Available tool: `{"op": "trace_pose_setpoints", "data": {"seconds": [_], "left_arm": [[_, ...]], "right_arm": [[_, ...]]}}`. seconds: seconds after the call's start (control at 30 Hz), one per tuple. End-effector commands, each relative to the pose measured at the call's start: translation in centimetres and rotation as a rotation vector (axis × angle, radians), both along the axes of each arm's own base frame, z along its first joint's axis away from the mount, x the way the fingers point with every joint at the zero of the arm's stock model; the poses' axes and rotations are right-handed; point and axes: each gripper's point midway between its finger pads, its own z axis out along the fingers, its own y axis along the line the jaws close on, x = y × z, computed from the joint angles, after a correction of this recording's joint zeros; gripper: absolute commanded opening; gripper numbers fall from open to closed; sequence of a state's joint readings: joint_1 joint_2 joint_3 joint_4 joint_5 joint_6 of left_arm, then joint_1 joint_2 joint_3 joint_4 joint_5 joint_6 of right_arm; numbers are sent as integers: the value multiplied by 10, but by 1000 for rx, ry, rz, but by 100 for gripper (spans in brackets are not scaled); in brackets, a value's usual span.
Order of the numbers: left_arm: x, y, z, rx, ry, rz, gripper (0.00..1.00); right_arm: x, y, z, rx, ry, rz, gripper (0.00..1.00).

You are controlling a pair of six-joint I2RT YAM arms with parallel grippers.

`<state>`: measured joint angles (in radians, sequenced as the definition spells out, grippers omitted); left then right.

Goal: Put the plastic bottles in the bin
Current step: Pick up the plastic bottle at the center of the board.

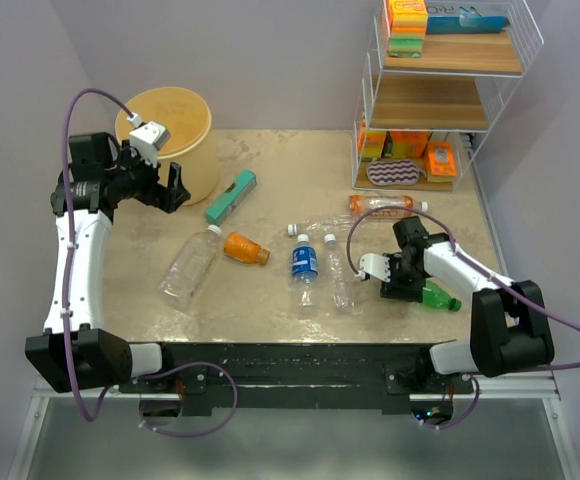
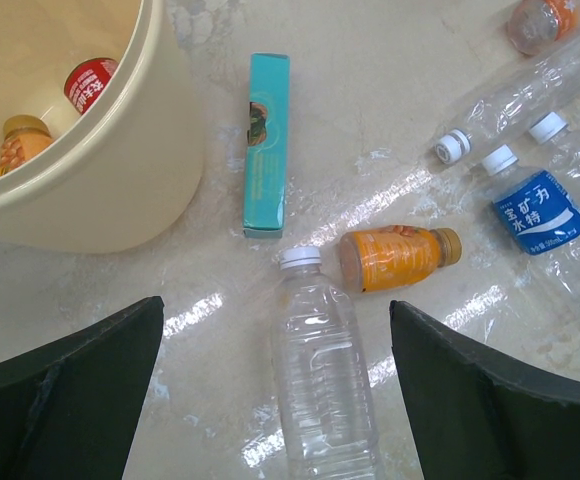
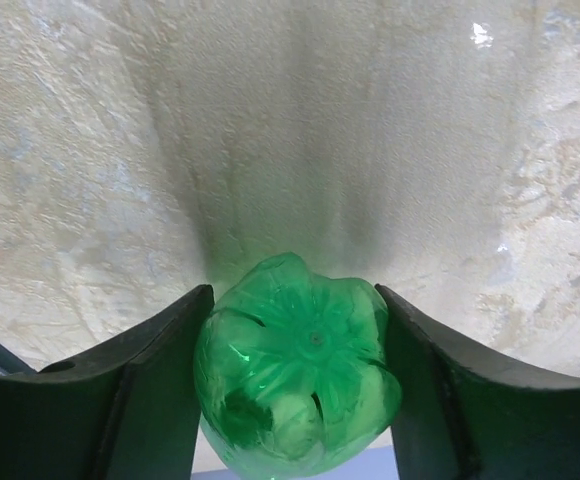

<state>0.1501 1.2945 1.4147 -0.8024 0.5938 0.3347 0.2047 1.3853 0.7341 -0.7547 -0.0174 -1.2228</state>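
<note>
The bin [image 1: 202, 150] stands at the back left; in the left wrist view the bin's wall [image 2: 140, 150] encloses a red-labelled bottle [image 2: 90, 82] and an orange one [image 2: 22, 142]. My left gripper [image 1: 175, 188] hangs open beside it, over a clear bottle [image 2: 322, 370] and an orange bottle [image 2: 395, 257]. My right gripper [image 1: 402, 285] is shut on a green bottle [image 1: 442, 298] lying on the table; both fingers [image 3: 160, 390] press the sides of the green bottle [image 3: 300, 370]. A blue-labelled bottle [image 1: 304, 262], more clear bottles [image 1: 338, 275] and an orange-labelled one [image 1: 385, 204] lie mid-table.
A flat teal box [image 1: 231, 195] lies right of the bin. A white wire shelf rack [image 1: 440, 90] with packets stands at the back right. Walls close in on both sides.
</note>
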Motion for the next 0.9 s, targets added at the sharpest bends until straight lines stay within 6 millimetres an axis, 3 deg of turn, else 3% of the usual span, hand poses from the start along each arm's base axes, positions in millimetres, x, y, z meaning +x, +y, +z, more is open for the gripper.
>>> {"op": "trace_pose_setpoints", "data": {"seconds": [0.0, 0.23, 0.47, 0.63, 0.87], "left_arm": [[1, 1, 14, 16, -70, -11, 99], [-1, -1, 15, 8, -78, -17, 99], [-4, -4, 15, -4, -75, -30, 99], [-7, -8, 20, -16, -84, -47, 99], [-13, -20, 31, -62, -100, -100, 99]], "right_arm": [[15, 3, 19, 10, -60, -11, 58], [29, 9, 47, 36, -110, -30, 43], [50, 20, 89, 102, -191, -60, 31], [61, 40, 117, 211, -212, -100, 28], [81, 67, 171, 373, -262, -158, 25]]}}
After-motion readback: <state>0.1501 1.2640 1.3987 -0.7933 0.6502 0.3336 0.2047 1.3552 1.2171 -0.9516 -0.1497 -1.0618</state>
